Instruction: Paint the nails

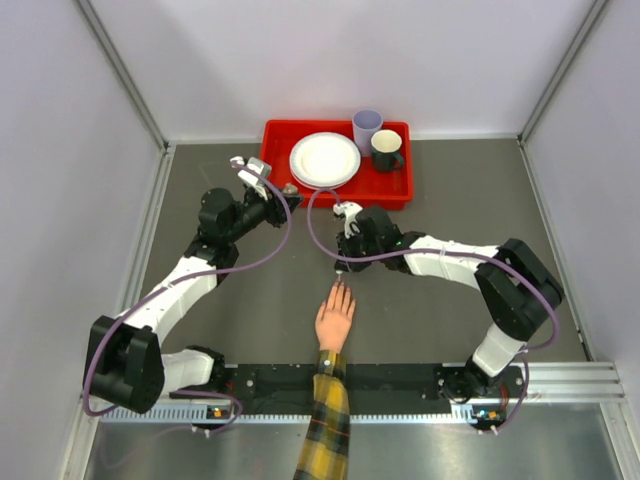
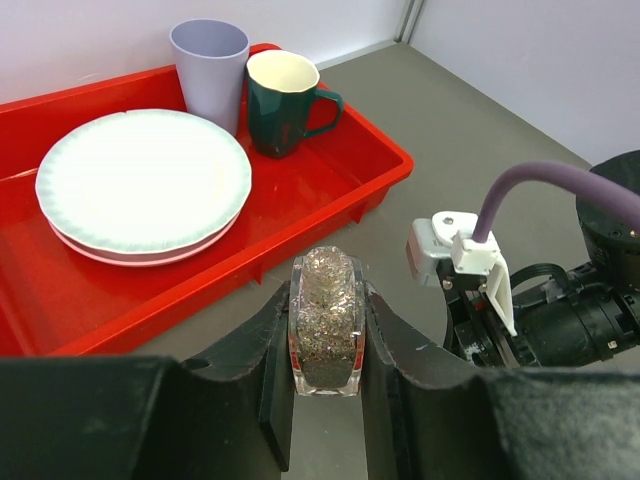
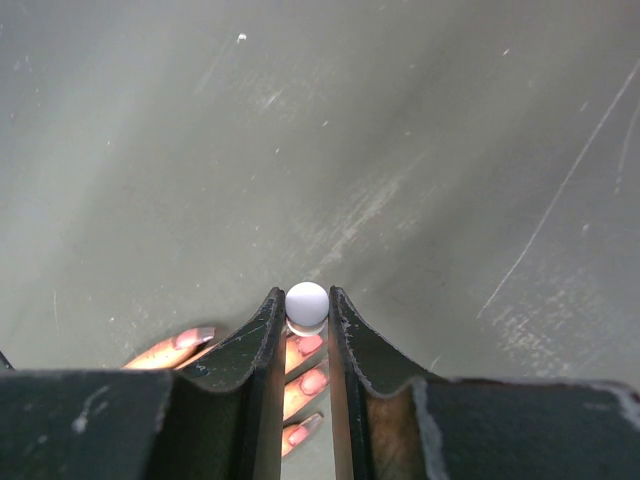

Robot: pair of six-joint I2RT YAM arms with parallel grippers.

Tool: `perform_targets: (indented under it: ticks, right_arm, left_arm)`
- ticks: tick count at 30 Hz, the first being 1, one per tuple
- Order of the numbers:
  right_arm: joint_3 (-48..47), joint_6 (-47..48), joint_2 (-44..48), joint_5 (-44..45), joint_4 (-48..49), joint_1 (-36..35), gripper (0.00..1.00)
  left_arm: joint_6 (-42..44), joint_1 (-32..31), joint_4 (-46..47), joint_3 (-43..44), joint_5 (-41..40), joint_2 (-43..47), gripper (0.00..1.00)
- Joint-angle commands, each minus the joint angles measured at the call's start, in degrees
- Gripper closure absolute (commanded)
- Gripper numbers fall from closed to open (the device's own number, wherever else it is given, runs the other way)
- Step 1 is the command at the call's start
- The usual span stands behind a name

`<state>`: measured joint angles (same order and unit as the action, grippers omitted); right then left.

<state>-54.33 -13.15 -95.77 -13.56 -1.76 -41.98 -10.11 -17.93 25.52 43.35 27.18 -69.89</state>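
Nearest us, the hand [image 1: 335,322] lies flat on the surface [image 1: 250,300], its nails [image 3: 312,381] pointing away from the arm bases. Just over those fingertips the right claw [image 3: 305,300] is clamped on a pale round cap [image 3: 307,304], so we judge brushing is the step in hand. Next we need a fine descent and a short stroke along one nail. Farther off, the left claw [image 2: 326,300] grips the glitter bottle [image 2: 326,335], near the red tray [image 2: 395,165].

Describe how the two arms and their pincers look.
The left arm and right arm have white shells between bulky black joints. A purple cable loops along each. The left pincer and right pincer have matte black fingers that taper toward the tips. A white bracket sits at the right wrist.
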Motion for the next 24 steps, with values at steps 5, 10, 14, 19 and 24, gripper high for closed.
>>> perform_targets:
  ticks: [5,10,14,19,24]
  right_arm:
    - [-2.3,0.6,3.9,-0.3,0.2,0.6,1.00]
    - [-2.0,0.9,5.3,-1.6,0.1,-1.4,1.00]
    - [-2.7,1.2,4.8,-1.8,-0.3,-2.6,1.00]
    - [-2.2,0.4,3.0,-2.7,0.9,-2.5,1.00]
    - [-2.5,0.1,1.3,-2.2,1.4,-2.6,1.00]
  left_arm:
    - [0.4,0.3,2.8,-0.4,0.0,1.7,1.00]
    - [0.3,0.2,3.0,-0.6,0.1,2.0,1.00]
    - [0.2,0.3,3.0,-0.5,0.2,2.1,1.00]
    - [0.3,0.3,2.9,-0.6,0.1,2.2,1.00]
    - [0.4,0.3,2.8,-0.6,0.0,2.1,1.00]
